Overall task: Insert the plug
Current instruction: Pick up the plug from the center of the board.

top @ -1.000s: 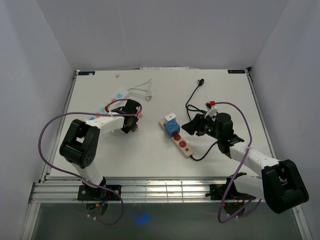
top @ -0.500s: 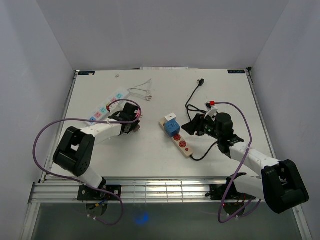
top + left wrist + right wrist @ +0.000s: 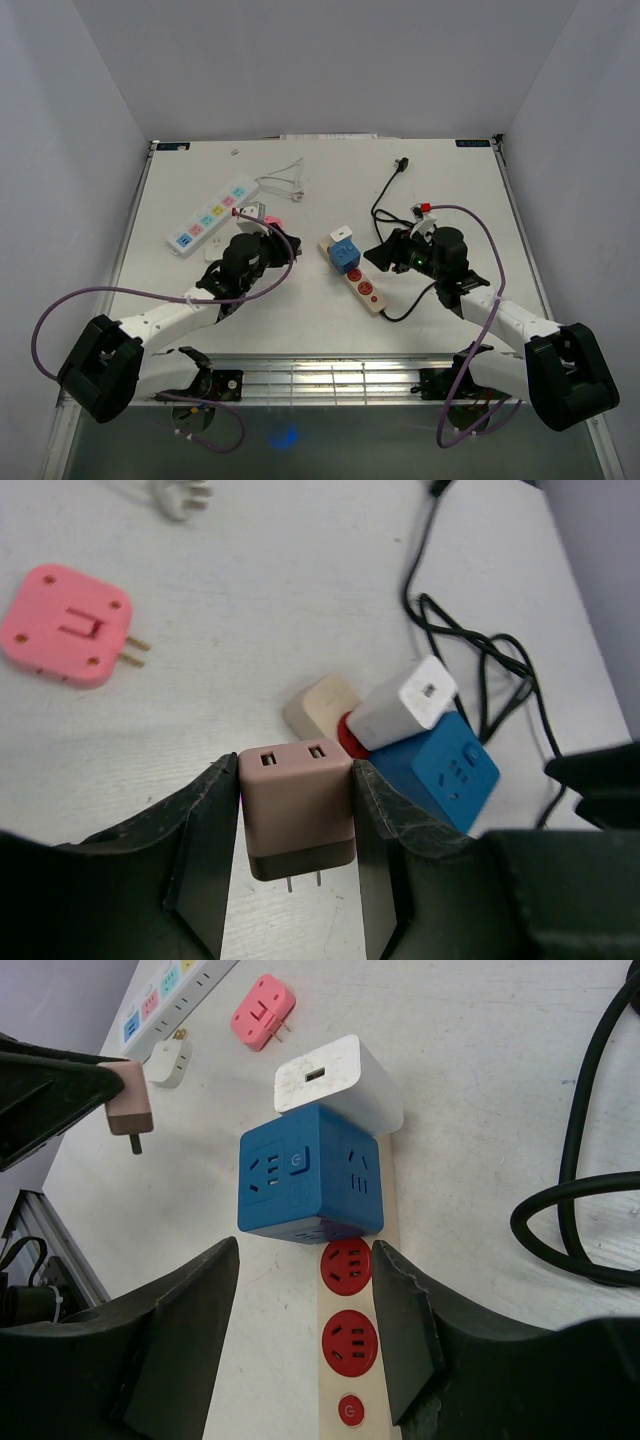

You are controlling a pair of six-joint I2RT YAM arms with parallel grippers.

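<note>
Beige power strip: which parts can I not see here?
- Right wrist view: blue cube and white charger cover far sockets of the beige power strip; bottom edge cuts its near end.
- Left wrist view: cube hides all but one end.
- Top view: socket holes too small.

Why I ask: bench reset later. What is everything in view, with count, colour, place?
power strip: 1, beige, centre
cube adapter: 1, blue, on power strip
charger: 1, white, power strip's far end
USB plug: 1, dusty pink, in left tool
flat adapter: 1, pink, left of centre
long strip: 1, white, far left
small plug: 1, white, beside long strip
cable: 1, black, far right
thin lead: 1, white, far side
left tool: 1, black, shut on USB plug
right tool: 1, black, open over power strip
</note>
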